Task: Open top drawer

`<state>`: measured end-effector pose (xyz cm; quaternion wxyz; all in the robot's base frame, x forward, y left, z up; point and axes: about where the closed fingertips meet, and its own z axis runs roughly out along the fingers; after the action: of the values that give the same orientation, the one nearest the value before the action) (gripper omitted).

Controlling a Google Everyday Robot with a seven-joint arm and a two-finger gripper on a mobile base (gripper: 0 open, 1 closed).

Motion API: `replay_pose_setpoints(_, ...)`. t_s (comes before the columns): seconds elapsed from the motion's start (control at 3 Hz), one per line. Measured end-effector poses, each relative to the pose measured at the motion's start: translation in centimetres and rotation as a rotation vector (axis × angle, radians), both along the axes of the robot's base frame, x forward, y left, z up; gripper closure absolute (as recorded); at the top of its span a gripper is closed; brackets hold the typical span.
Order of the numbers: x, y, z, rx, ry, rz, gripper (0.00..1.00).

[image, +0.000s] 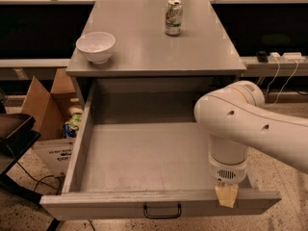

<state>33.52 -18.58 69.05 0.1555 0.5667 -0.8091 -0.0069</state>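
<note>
Drawer (pixel 139 153) drawn far out. Gripper (pixel 226 195) at front panel's (pixel 96 204) top rim, right of handle (pixel 162 211); handle lies left, lower. Cannot tell whether clamped on rim.

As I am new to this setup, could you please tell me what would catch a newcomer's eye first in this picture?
The big white arm at the right stands out first, its claw down at the front panel of the drawer, right of the handle. The drawer is wide open. On the cabinet above sit a white bowl, left, and a can, farther back.
</note>
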Motion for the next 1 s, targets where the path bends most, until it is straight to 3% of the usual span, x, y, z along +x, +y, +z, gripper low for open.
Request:
replay_pose_setpoints(0.33, 0.0, 0.0, 0.1, 0.0, -0.001, 0.0, 0.11)
replay_pose_setpoints(0.67, 0.2, -2.0, 4.9, -0.005, -0.061, -0.014, 0.0)
replay_pose_setpoints(1.0, 0.2, -5.5, 11.6, 0.057, -0.108, -0.044, 0.0)
